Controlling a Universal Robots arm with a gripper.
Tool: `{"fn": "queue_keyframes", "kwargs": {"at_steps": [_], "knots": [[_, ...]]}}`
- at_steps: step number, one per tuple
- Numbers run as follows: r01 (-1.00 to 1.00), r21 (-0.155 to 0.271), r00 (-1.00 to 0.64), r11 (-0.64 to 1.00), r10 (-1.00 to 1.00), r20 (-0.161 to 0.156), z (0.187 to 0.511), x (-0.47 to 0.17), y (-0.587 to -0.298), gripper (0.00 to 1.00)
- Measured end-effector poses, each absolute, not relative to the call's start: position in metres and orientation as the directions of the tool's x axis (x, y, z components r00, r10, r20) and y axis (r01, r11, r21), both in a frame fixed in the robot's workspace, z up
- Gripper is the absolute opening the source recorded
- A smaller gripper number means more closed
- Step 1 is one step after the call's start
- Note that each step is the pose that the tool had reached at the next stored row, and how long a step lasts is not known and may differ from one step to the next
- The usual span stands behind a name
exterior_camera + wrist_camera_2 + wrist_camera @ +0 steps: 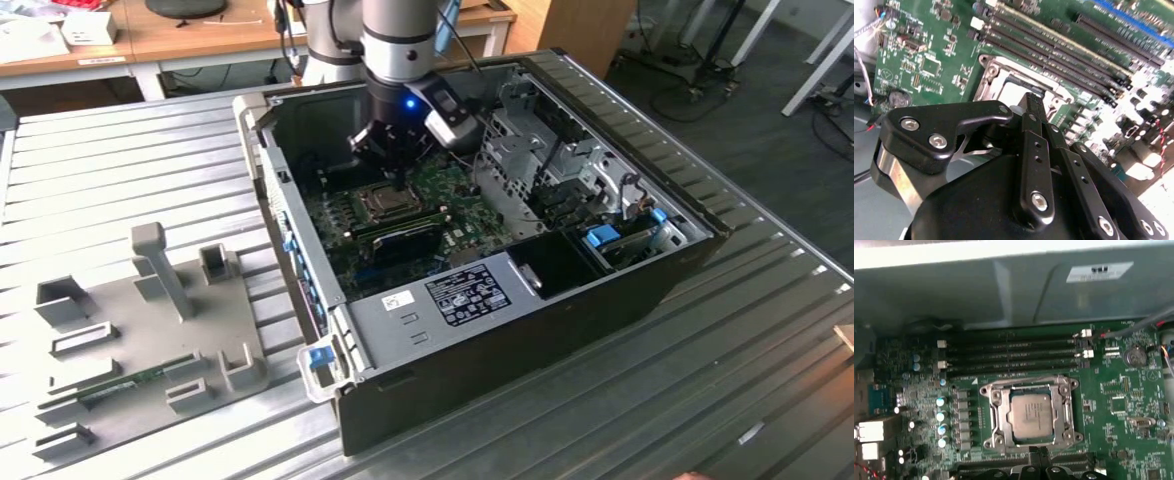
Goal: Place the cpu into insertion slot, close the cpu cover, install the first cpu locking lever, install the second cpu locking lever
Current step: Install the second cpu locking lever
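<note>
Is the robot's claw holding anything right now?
No. The gripper is shut with nothing between its fingers, just above the socket. The cpu already sits in the insertion slot under the cpu cover.

From the second wrist view, my tool (1030, 107) hides most of the cpu (1013, 92) and cover (996, 82). In the first wrist view the tool (1040, 460) is cut off by the edge, so I can't judge its fingers.
</note>
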State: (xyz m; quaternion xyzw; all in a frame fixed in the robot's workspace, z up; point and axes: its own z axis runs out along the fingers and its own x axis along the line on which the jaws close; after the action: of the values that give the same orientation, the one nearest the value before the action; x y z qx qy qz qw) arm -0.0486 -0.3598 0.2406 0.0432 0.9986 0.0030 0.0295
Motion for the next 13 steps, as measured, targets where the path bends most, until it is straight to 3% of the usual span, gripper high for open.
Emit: {"fn": "queue_keyframes", "kwargs": {"at_steps": [13], "knots": [[0.086,-0.002,-0.995,0.996,0.086,-0.059,0.2404,-0.0492,-0.369,0.11]]}}
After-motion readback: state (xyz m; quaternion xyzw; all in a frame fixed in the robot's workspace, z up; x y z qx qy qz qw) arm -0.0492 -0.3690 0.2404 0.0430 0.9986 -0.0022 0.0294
